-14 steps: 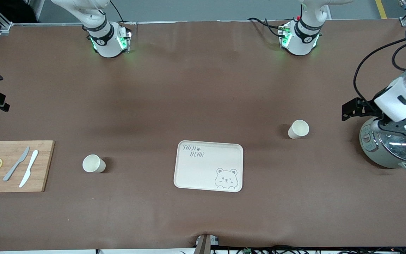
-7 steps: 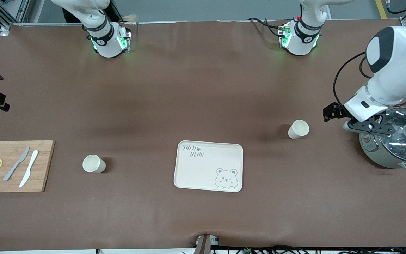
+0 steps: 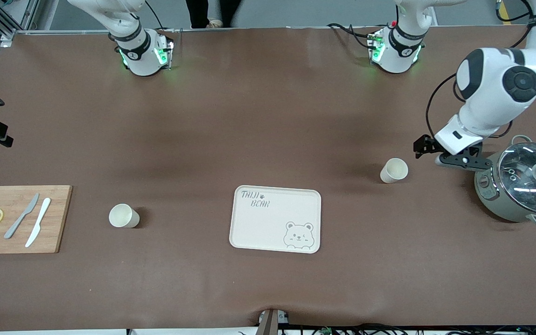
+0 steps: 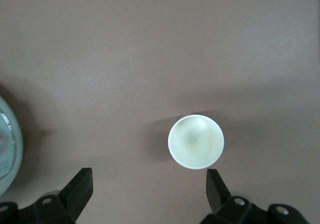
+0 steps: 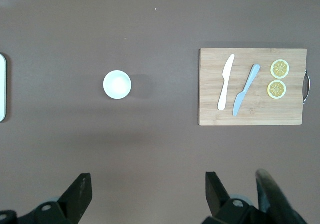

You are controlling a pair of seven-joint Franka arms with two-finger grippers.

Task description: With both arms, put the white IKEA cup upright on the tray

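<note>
Spreading across the whole scene, the brown table (image 3: 268,116) carries everything. At the left arm's end stands a grey-green pot with a glass lid (image 3: 524,186); at the right arm's end lies a wooden cutting board (image 3: 16,218) with two knives and two lemon slices. Between them sits the flat cream rectangular bear tray (image 3: 275,218), bare. One white cup (image 3: 393,170) stands upright near the pot, another white cup (image 3: 123,216) near the board, both well apart from the tray. The left gripper (image 4: 147,191) hovers spread wide just beside the first cup; the right gripper (image 5: 145,194), also spread wide, hangs high above the table.
</note>
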